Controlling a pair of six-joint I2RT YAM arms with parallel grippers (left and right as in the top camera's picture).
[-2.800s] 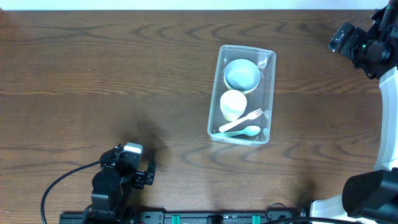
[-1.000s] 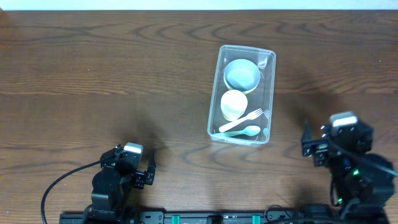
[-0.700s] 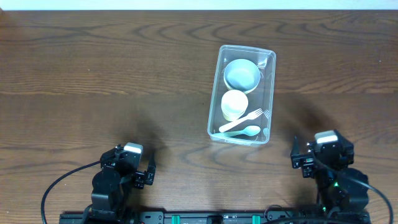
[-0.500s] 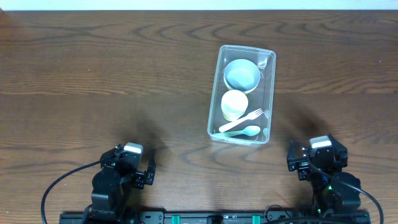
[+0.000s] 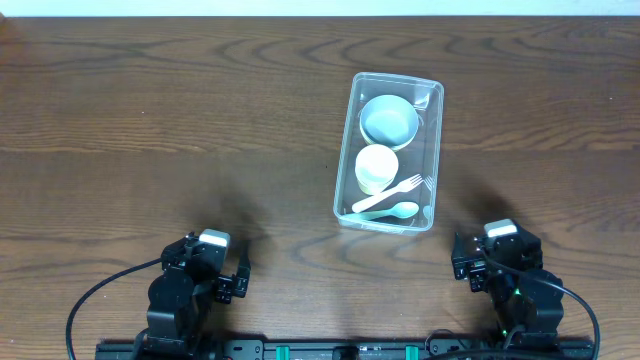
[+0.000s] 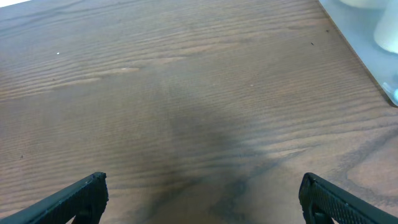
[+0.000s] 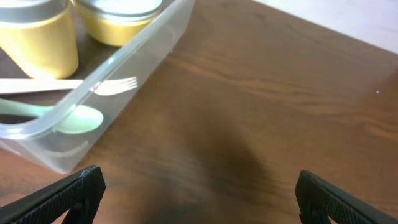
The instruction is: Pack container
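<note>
The clear container (image 5: 438, 150) lies right of the table's middle. It holds a pale bowl (image 5: 389, 119), a cup (image 5: 376, 168), a white fork (image 5: 392, 191) and a light green spoon (image 5: 390, 212). My left gripper (image 5: 206, 264) rests open near the front edge, far left of the container, with only bare wood between its fingers (image 6: 87, 193). Just right of the container's near end, my right gripper (image 5: 497, 262) is open and empty too. The right wrist view shows the container's wall (image 7: 134, 59), the fork (image 7: 99, 85) and the spoon (image 7: 71, 118) at upper left.
Dark wooden table (image 5: 180, 130) all around. A black cable (image 5: 95, 295) runs from the left arm along the front edge. The container's corner (image 6: 367, 43) shows at the top right of the left wrist view.
The right arm has come from the back right corner down to the front edge and slid a little left, beside the container's near end. The left arm and the container's contents have not moved.
</note>
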